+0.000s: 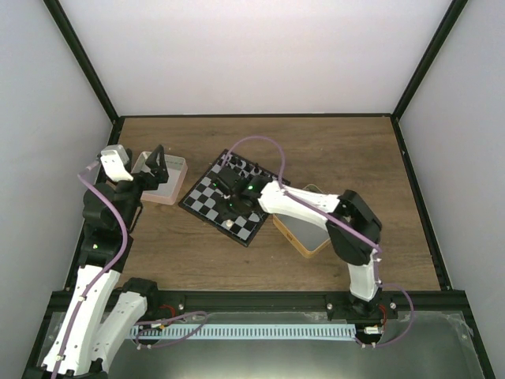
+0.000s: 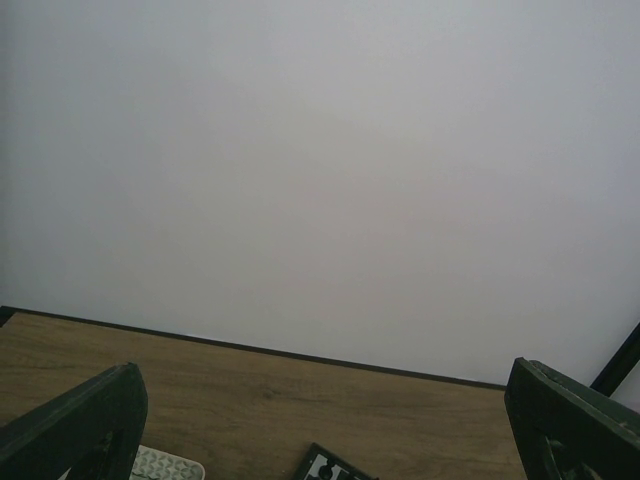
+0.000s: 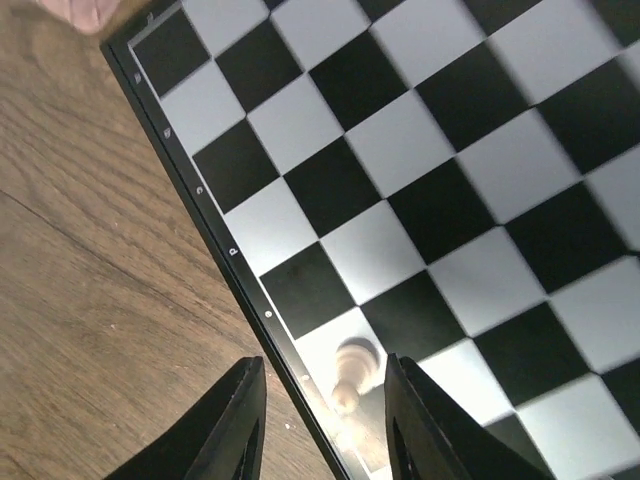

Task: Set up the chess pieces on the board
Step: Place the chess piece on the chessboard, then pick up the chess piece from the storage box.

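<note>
R gripper [image 3: 322, 385] jaws apart, above 1 cream pawn [image 3: 352, 372] on board [image 3: 440, 150] edge sq; L gripper [image 2: 322, 400] wide apart.

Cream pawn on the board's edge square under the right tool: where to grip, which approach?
Likely best: pinch the cream pawn on its narrow stem under the round head, coming straight down. It stands upright on a light square by the rim of the board with bare squares around, so fingers fit either side. The right tool is open and above it.
</note>
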Controlling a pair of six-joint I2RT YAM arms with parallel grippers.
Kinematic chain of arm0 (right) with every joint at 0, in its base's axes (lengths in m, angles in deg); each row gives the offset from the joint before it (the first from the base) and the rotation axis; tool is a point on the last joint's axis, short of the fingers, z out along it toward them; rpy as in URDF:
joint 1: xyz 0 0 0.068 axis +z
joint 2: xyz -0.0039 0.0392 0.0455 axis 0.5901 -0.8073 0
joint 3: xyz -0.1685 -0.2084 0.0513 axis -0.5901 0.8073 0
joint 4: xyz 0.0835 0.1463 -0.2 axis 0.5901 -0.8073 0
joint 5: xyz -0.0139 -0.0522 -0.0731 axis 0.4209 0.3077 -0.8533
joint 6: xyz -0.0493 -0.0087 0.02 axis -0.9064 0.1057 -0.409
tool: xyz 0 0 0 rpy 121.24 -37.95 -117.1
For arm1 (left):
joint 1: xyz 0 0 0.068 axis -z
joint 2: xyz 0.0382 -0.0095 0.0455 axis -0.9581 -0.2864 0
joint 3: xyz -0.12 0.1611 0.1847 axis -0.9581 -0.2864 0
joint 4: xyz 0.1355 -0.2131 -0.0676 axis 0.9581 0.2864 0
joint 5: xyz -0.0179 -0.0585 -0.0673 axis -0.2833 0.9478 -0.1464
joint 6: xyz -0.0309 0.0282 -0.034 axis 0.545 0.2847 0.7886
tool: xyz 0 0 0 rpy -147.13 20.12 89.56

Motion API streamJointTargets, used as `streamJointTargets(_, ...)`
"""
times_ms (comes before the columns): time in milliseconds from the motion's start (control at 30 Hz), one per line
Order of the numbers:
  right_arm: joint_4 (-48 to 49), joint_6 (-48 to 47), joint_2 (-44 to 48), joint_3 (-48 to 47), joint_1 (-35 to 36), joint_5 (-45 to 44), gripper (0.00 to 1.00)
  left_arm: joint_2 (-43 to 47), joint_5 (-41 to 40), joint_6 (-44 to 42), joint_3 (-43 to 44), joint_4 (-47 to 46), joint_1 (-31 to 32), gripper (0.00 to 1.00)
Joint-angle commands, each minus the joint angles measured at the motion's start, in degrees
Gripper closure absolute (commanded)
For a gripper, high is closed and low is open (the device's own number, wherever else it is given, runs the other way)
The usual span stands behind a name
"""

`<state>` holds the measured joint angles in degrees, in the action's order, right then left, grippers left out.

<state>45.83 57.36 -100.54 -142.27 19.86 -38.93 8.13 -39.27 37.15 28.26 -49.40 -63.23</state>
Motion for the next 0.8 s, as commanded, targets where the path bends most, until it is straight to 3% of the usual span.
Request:
streamJointTargets(0, 3.5, 3.43, 9.17, 4.14, -1.96, -8.25, 0.65, 0.48, -0.17, 0.41, -0.36, 0.03, -0.38, 0.0)
streamJointTargets(233, 3.75, 8.55, 23.65, 17.45, -12.24, -16.07, 0.65, 0.66, 0.05, 0.5, -0.44, 0.02, -0.46, 0.0)
streamJointTargets(400, 2.88, 11.29, 30.86, 28.35, -21.56, -16.87, 0.64, 0.61, 0.44, 0.67, -0.53, -0.07, -0.47, 0.0)
streamJointTargets(567, 4.71, 9.55, 32.96, 35.11, -28.09, -12.94, 0.54, 0.43, -1.0, 1.28, -0.27, 0.29, -0.47, 0.0)
streamJointTargets(767, 7.55, 6.43, 31.1, 39.01, -32.68, -9.74, 0.53, 0.39, -0.43, 1.45, -0.5, 0.06, -0.46, 0.0)
